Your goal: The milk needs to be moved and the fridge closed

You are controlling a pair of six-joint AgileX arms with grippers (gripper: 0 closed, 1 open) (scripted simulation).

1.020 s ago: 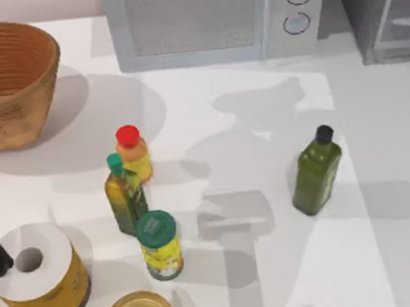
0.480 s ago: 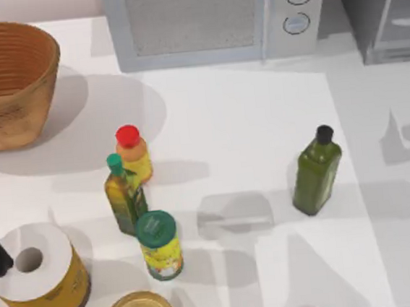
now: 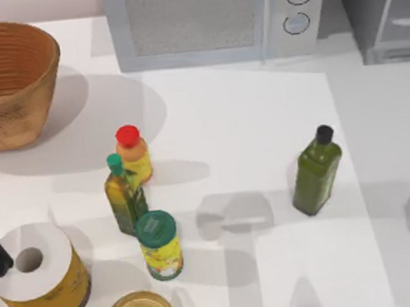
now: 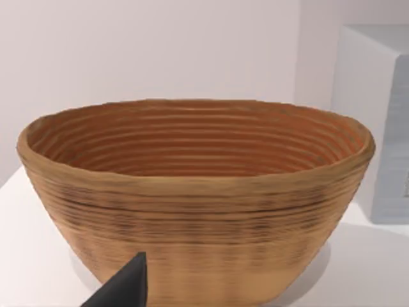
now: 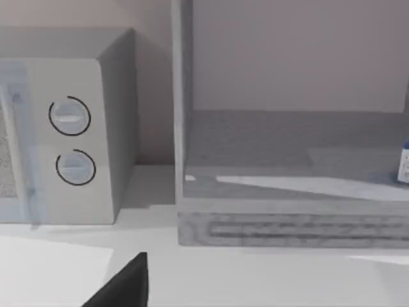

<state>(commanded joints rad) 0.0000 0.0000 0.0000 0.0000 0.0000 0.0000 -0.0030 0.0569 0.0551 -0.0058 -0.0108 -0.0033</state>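
Milk (image 5: 404,167) at fridge (image 5: 287,220) shelf edge; door open

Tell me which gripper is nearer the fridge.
Right. The right gripper faces the fridge's open front, beside the microwave. The left gripper is at the left side of the table, facing the basket.
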